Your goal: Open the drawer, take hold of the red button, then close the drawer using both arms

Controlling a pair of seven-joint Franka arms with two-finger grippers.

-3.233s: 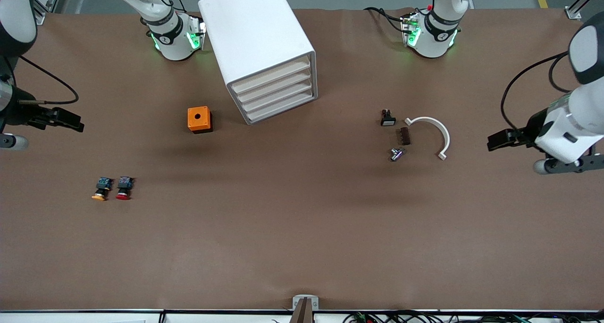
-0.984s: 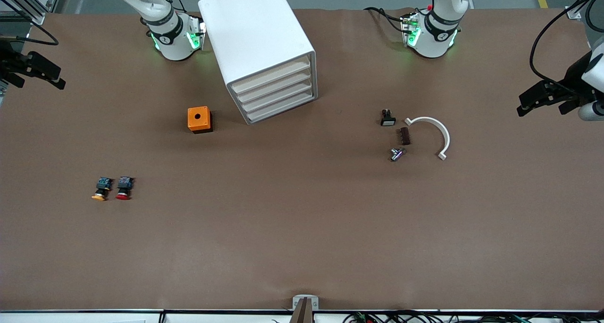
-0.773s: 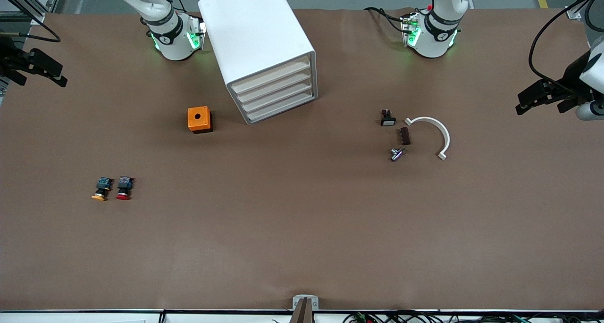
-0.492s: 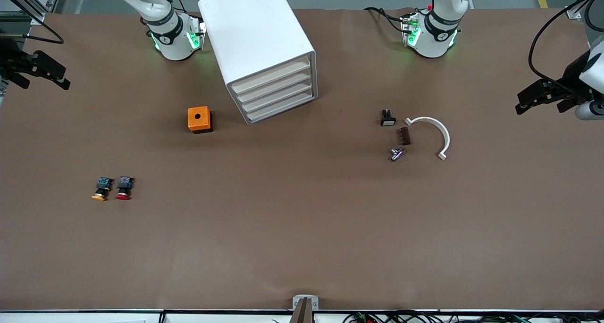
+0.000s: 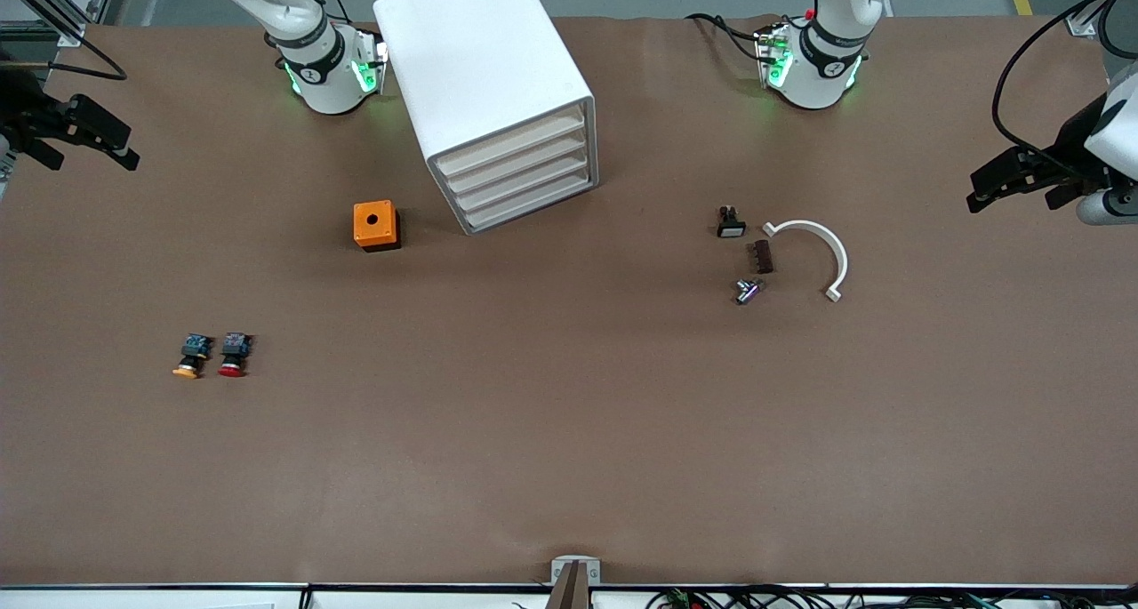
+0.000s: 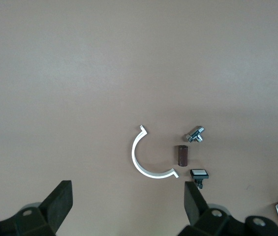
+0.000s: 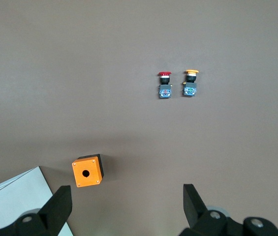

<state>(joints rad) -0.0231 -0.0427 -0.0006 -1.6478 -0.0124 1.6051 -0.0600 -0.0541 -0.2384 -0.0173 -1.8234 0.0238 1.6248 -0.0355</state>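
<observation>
Both claws hang with fingers spread, holding nothing: the left claw (image 5: 978,191) and right claw (image 5: 120,151) are well apart from the cabinet (image 5: 484,93), whose drawer (image 5: 524,198) is closed.

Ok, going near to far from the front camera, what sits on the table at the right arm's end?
Red-capped push button beside the yellow-orange-capped push button, level with it → orange box with a hole → white box cabinet of four closed cream-fronted drawers. The right end effector hangs open over the table edge.

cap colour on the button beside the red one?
Yellow-orange cap; right wrist view shows it best.
</observation>
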